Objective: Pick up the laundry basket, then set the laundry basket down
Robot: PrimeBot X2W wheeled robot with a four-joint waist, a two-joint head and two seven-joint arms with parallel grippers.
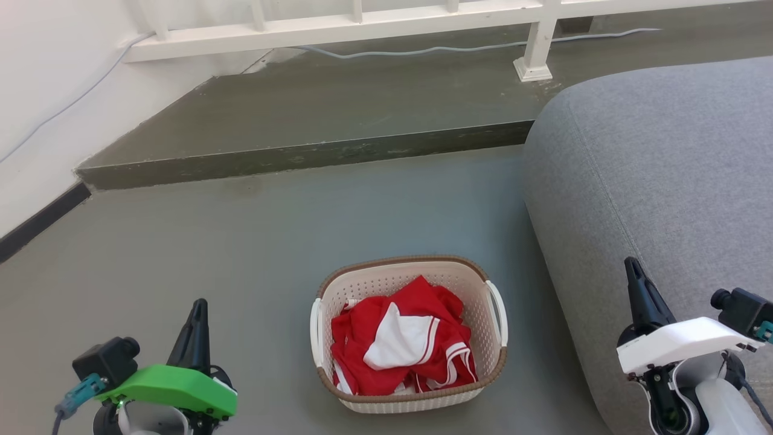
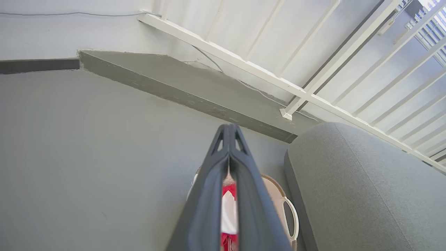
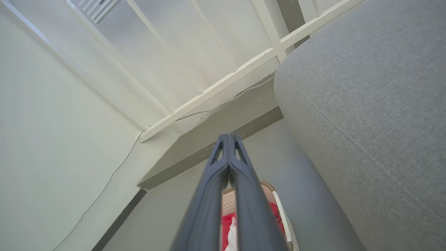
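Two end effectors were in play, and neither had anything in it. Down at the left, the left end effector (image 1: pixel 198 311), under its glossy green cover (image 1: pixel 175 389), pointed up the head view. Its long dark fingers were pressed together, tips touching in the left wrist view: closed on nothing, well apart from the basket. Moving right, the laundry basket (image 1: pixel 386 283) sat upright on the smooth grey floor (image 1: pixel 181 241), mouth up, between the two arms and low in the head view. It was rounded-rectangular cream plastic, its walls peppered with small holes, with a brown woven-look rim and base band. Its white loop handles (image 1: pixel 316 332) faced left and right; which axis ran longer was hard to call from this angle. Inside lay a crumpled red-and-white garment (image 1: pixel 404 341). Just right of the basket bulged the rounded grey sofa (image 1: pixel 652 169), coarse-woven fabric. Against it in the head view rose the right end effector (image 1: pixel 634 272), white-covered, fingers shut together too, and empty.
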